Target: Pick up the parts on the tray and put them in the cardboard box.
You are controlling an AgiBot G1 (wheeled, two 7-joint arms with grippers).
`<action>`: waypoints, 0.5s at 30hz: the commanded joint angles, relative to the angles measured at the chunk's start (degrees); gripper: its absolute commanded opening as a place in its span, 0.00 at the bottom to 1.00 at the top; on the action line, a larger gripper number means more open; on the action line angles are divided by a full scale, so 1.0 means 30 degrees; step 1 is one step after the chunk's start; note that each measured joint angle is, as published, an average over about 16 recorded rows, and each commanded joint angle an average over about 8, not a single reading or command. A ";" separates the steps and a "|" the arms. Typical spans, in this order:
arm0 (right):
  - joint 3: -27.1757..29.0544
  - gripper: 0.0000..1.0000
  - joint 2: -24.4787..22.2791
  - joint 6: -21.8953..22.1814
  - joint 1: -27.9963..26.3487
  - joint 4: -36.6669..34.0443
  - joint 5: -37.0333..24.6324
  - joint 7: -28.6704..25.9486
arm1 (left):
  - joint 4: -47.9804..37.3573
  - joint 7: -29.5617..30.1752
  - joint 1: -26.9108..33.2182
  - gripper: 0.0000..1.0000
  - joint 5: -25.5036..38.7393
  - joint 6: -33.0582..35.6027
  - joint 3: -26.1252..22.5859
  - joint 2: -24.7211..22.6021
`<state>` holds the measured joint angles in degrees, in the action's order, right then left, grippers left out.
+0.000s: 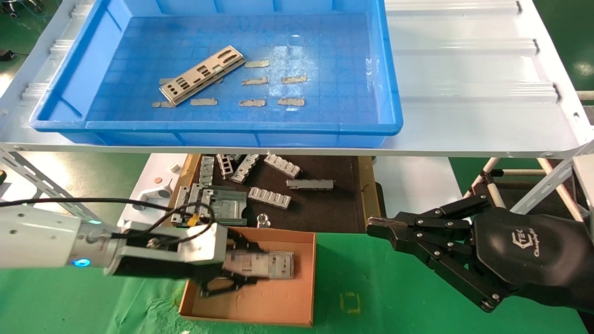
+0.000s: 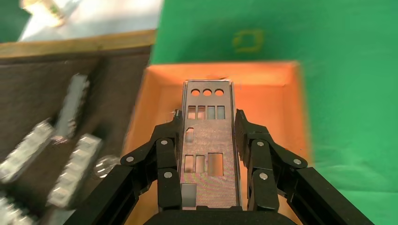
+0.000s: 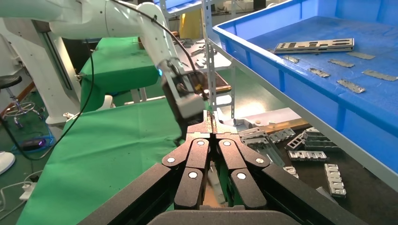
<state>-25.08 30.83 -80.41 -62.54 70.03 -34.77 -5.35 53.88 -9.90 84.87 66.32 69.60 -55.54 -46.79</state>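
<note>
— Brown cardboard box (image 1: 260, 301): what's over it?
— The left gripper (image 1: 234, 273), fingers clamped on a part (image 2: 206, 140). Another part (image 1: 203, 74) lies in the tray (image 1: 390, 93).
— And the right gripper (image 1: 378, 229)?
— Beside the box, fingers together; "TEK" on its housing.

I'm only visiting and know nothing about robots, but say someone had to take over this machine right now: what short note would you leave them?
Left pincer: shut on a part, holding it over the cardboard box, not yet let go.
Right pincer: shut, holding nothing, parked to the right of the box above the green cloth.
Tray: one more part lies on its floor among small tape strips.
Done: one part carried from the tray to the box.
Left: release this part into the box, then fetch the last one from the tray and box it too.
</note>
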 commanded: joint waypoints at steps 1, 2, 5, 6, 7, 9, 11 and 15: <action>0.0000 0.00 0.0000 0.0000 0.0000 0.0000 0.0000 0.0000 | -0.0137 -0.0386 -0.0395 0.03 0.0582 -0.0894 -0.0190 -0.0397; 0.0000 0.00 0.0000 0.0000 0.0000 0.0000 0.0000 0.0000 | -0.0311 -0.0485 -0.0491 0.07 0.0730 -0.1094 -0.0258 -0.0571; 0.0000 0.00 0.0000 0.0000 0.0000 0.0000 0.0000 0.0000 | -0.0908 -0.0787 -0.0617 0.37 0.1117 -0.1449 -0.0445 -0.1050; 0.0000 0.00 0.0000 0.0000 0.0000 0.0000 0.0000 0.0000 | -0.1117 -0.0882 -0.0618 0.50 0.1203 -0.1490 -0.0491 -0.1188; 0.0000 0.00 0.0000 0.0000 0.0000 0.0000 0.0000 0.0000 | -0.1330 -0.0991 -0.0604 0.62 0.1271 -0.1504 -0.0527 -0.1318; 0.0000 0.00 0.0000 0.0000 0.0000 0.0000 0.0000 0.0000 | -0.1762 -0.1204 -0.0565 0.85 0.1358 -0.1478 -0.0583 -0.1555; 0.0000 0.00 0.0000 0.0000 0.0000 0.0000 0.0000 0.0000 | -0.2208 -0.1402 -0.0520 0.99 0.1389 -0.1398 -0.0619 -0.1772; 0.0000 0.00 0.0000 0.0000 0.0000 0.0000 0.0000 0.0000 | -0.3057 -0.1722 -0.0500 1.00 0.1314 -0.1300 -0.0615 -0.2147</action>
<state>-25.08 30.83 -80.41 -62.54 70.03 -34.77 -5.35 44.97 -15.09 83.33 70.19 65.47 -57.28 -53.09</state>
